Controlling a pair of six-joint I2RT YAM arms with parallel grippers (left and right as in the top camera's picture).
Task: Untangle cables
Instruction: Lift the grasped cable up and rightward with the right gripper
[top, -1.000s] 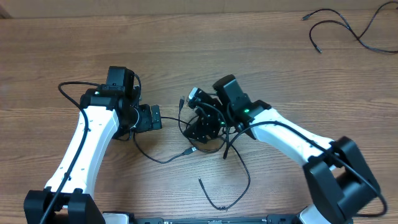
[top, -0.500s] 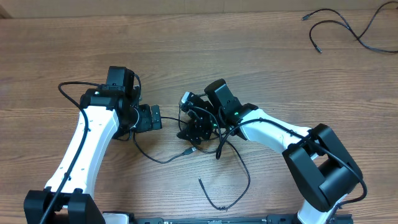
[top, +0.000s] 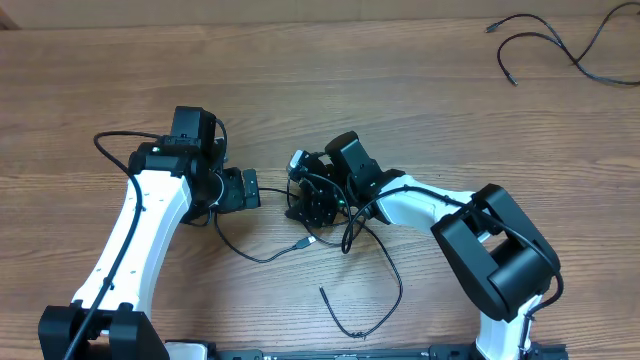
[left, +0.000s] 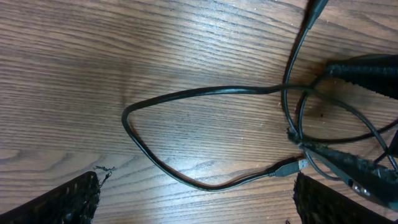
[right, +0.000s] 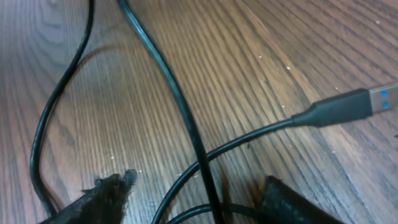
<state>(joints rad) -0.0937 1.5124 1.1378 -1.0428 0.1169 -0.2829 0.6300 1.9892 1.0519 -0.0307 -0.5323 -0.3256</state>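
Several thin black cables (top: 330, 235) lie tangled on the wooden table between my two grippers. My right gripper (top: 308, 197) is down over the knot. In the right wrist view its fingers (right: 102, 198) stand apart, open, with two crossing cable strands (right: 186, 124) running between them. A blue-tipped USB plug (right: 348, 106) lies to the right. My left gripper (top: 248, 188) is wide open just left of the tangle. In the left wrist view a cable loop (left: 186, 180) and a silver plug (left: 292, 165) lie ahead of its fingers (left: 62, 199), untouched.
A separate black cable (top: 545, 45) lies loose at the table's far right corner. Another strand (top: 365, 315) curls near the front edge. The left arm's own thicker cable (top: 110, 145) loops beside its wrist.
My right gripper has slid left over the tangle and its jaws have narrowed around the strands. The left arm has not moved.
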